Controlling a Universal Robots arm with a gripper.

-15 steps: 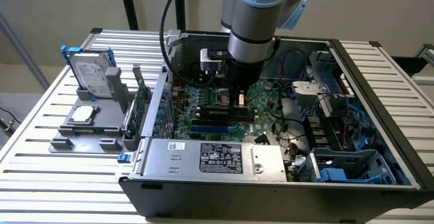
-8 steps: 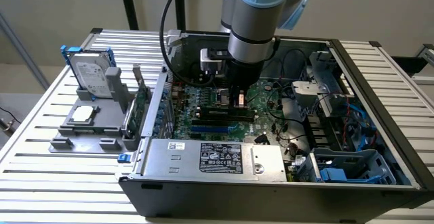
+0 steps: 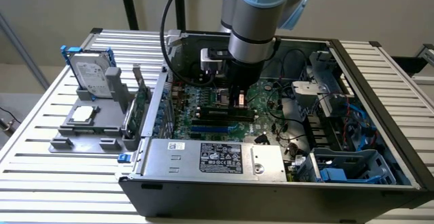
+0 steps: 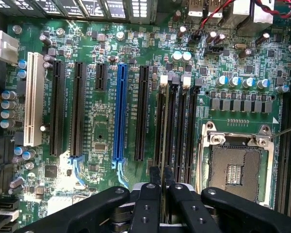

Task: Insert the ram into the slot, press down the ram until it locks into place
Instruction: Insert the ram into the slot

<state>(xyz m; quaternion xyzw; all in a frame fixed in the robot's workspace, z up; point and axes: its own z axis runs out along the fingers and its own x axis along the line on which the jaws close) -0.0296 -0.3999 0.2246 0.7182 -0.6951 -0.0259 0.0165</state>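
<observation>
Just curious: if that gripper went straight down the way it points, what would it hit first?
Probably the black memory sockets beneath the gripper; the thin ram it grips would touch them first, though depth is unclear.

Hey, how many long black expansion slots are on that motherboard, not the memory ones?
3. Two black slots sit side by side between the white slot and the short black slot; the third lies between the blue slot and the memory sockets. Others may be hidden.

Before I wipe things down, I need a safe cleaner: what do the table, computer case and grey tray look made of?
Table: bare metal, probably aluminium; pale ribbed slats with dull sheen. Computer case: painted sheet metal, it seems; thin dark folded walls. Grey tray: likely plastic; matte, chunky moulded shapes.
</observation>
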